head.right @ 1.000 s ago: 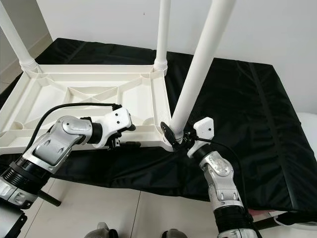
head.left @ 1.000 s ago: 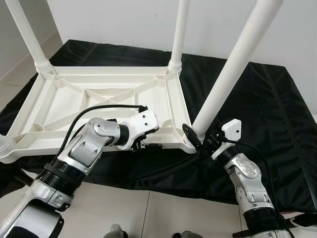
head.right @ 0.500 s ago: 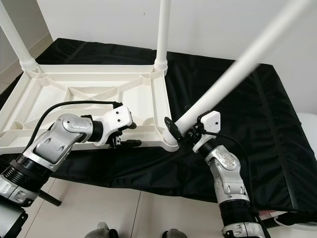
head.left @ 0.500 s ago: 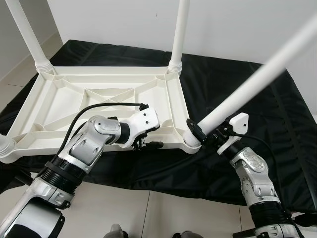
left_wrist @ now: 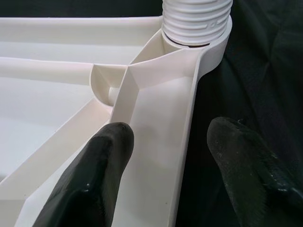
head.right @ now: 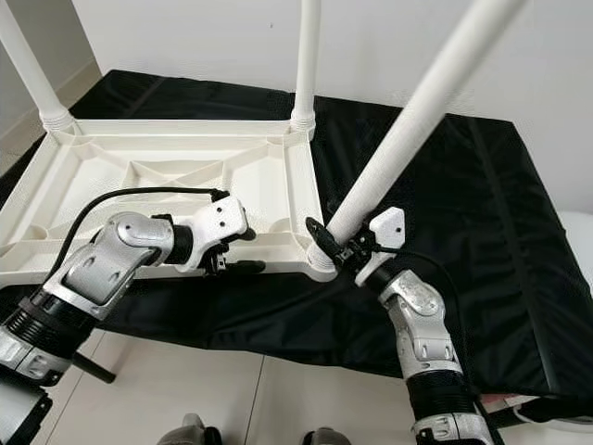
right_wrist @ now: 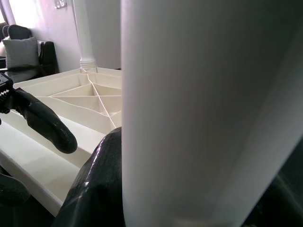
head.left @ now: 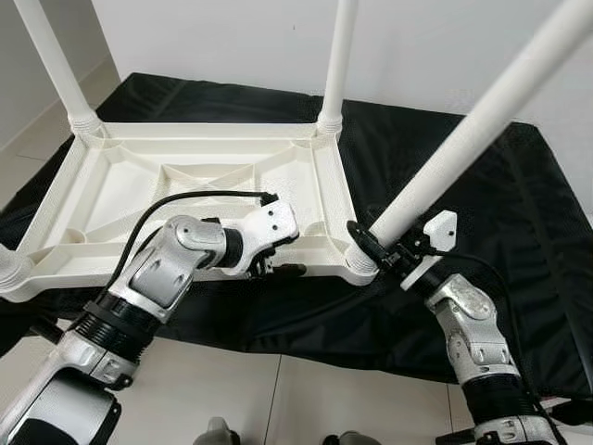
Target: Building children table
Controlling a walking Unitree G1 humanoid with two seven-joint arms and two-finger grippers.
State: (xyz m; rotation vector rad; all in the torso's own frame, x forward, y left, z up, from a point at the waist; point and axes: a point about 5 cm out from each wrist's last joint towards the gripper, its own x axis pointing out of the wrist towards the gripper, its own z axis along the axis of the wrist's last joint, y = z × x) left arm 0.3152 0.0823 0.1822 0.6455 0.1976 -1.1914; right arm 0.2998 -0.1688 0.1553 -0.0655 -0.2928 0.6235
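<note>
A white children's table top (head.left: 326, 185) lies upside down on a black cloth. My right gripper (head.left: 389, 252) is shut on the lower end of a white leg (head.left: 463, 139). The leg leans to the right with its foot at the near right corner socket (head.left: 359, 267). In the right wrist view the leg (right_wrist: 199, 109) sits against a black finger (right_wrist: 102, 179). My left gripper (head.left: 273, 269) is open and straddles the near rim just left of that corner. One finger (left_wrist: 102, 156) lies inside the rim and the other (left_wrist: 241, 156) outside over the cloth.
Three other legs stand in the table top: far left (head.left: 51, 56), far middle (head.left: 338, 56) and near left corner (head.left: 9, 269). The black cloth (head.left: 519, 213) spreads out to the right. Tiled floor (head.left: 278, 389) lies in front and a white wall behind.
The held leg swung far over to the right half a second ago and has come partly back up. My right gripper moved with it. The left gripper stayed at the rim.
</note>
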